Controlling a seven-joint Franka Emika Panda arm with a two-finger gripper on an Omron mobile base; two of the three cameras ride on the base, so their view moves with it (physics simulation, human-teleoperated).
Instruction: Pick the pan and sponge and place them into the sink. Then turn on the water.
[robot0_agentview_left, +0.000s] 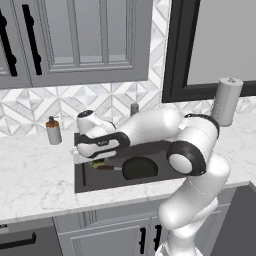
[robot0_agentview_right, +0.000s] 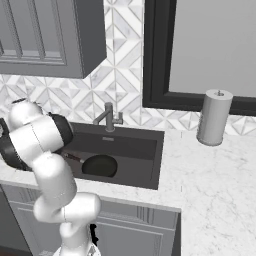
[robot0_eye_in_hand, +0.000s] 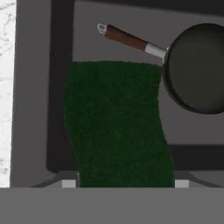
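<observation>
The black pan (robot0_agentview_left: 140, 168) (robot0_agentview_right: 100, 165) (robot0_eye_in_hand: 197, 70) lies flat on the floor of the black sink (robot0_agentview_left: 80, 186) (robot0_agentview_right: 146, 150), its reddish-brown handle (robot0_eye_in_hand: 127, 38) pointing left. My gripper (robot0_agentview_left: 95, 160) (robot0_eye_in_hand: 125, 183) hangs over the sink's left part, shut on the sponge (robot0_eye_in_hand: 118, 122) (robot0_agentview_left: 98, 164). The sponge's dark green face spans the gap between both fingertips, and it hangs just left of the pan, above the basin floor. No water runs from the grey faucet (robot0_agentview_right: 108, 117) (robot0_agentview_left: 134, 108).
A brown soap dispenser (robot0_agentview_left: 53, 131) with a dark pump stands on the marble counter left of the sink. A paper towel roll (robot0_agentview_left: 226, 101) (robot0_agentview_right: 214, 117) stands at the back right. Upper cabinets and a dark-framed window hang above the counter.
</observation>
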